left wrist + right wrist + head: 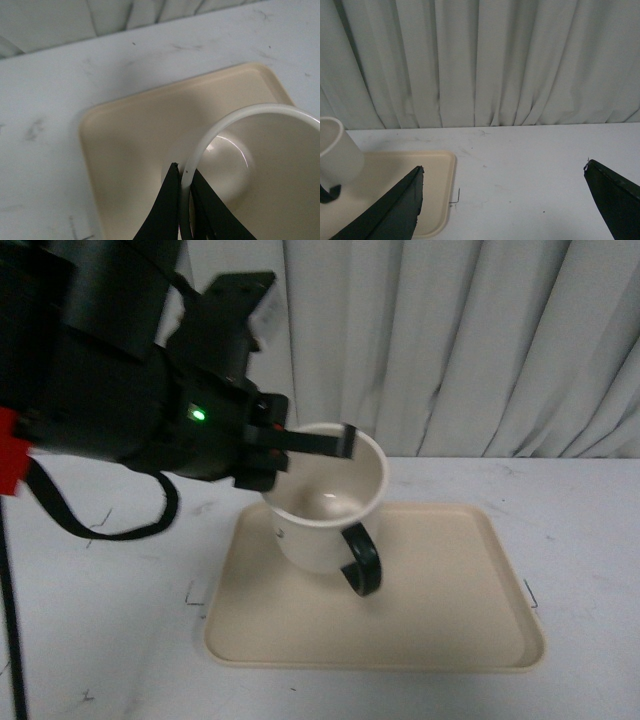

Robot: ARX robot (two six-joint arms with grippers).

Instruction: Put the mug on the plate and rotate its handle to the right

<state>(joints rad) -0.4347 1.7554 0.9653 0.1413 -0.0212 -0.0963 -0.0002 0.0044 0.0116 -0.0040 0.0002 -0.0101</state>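
Note:
The cream-white mug (318,510) is over the left half of the beige plate (450,590), tilted with its mouth toward me. Its dark handle (362,558) points to the front and slightly right. My left gripper (340,445) is shut on the mug's left rim, one finger inside and one outside. In the left wrist view the fingertips (175,175) pinch the rim of the mug (240,112) above the plate (135,135). I cannot tell whether the mug's base touches the plate. My right gripper (503,167) is open and empty over the table, right of the plate (437,172) and the mug (335,155).
The white table (580,510) spreads around the plate, with small corner marks (195,590) beside the plate's edges. A grey curtain (450,340) hangs along the back. The right arm does not show in the front view.

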